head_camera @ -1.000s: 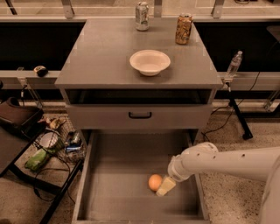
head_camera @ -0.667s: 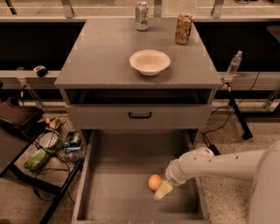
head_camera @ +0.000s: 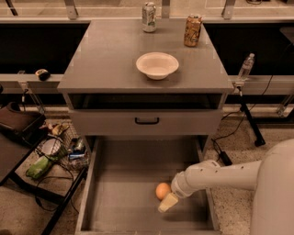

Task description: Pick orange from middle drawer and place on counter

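The orange (head_camera: pixel 162 191) lies on the flat grey floor of the middle drawer (head_camera: pixel 124 197), which is pulled far out at the bottom of the view; the fruit sits right of the drawer's middle and toward its near edge, apart from both side walls. The end effector (head_camera: pixel 167 202) is inside the same drawer, just beside the orange on its right and near side, with its pale yellowish tip pointing down and to the left at the drawer floor. The end effector is open, not clamped on the orange; I cannot tell whether it touches the fruit. The white arm (head_camera: pixel 216 176) reaches in over the drawer's right wall from the lower right. Above the open drawer is a grey drawer front (head_camera: pixel 183 123) with a black handle (head_camera: pixel 147 121), and over it a dark gap whose inside is hidden. On top, the desk (head_camera: pixel 105 59) carries a white bowl (head_camera: pixel 157 65) near its middle, standing upright, with nothing to be seen in it. A silver can (head_camera: pixel 149 10) and a tan can (head_camera: pixel 193 30) stand upright near the desk's far edge, well apart from the bowl. Left of the cabinet, a wire basket (head_camera: pixel 69 151) on the floor holds a jumble of small items too unclear to name, and a clear plastic bottle (head_camera: pixel 245 67) stands to the right.
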You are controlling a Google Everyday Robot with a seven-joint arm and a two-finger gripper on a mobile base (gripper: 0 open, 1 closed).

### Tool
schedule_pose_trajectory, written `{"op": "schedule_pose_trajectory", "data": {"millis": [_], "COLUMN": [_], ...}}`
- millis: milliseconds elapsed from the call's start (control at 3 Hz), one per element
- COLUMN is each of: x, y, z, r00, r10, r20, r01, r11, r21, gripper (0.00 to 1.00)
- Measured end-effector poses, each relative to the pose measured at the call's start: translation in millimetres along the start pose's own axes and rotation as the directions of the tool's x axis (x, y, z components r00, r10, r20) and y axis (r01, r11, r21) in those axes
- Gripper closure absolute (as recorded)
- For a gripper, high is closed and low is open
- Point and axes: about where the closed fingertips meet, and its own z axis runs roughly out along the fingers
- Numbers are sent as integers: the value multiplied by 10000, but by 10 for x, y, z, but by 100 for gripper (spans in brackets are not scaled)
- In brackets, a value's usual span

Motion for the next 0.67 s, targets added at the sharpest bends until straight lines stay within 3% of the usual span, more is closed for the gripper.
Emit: {"op": "schedule_pose_trajectory", "data": {"millis": [333,667], "x": [-68,-164], "y": [28,73], "z": [116,229], "r00": [9999,9993], "r10": [53,50], "r20": [139,361], "r01": [-51,-41], "r11": [9999,9997], "r21": [-121,-254], "gripper": [0,18]}}
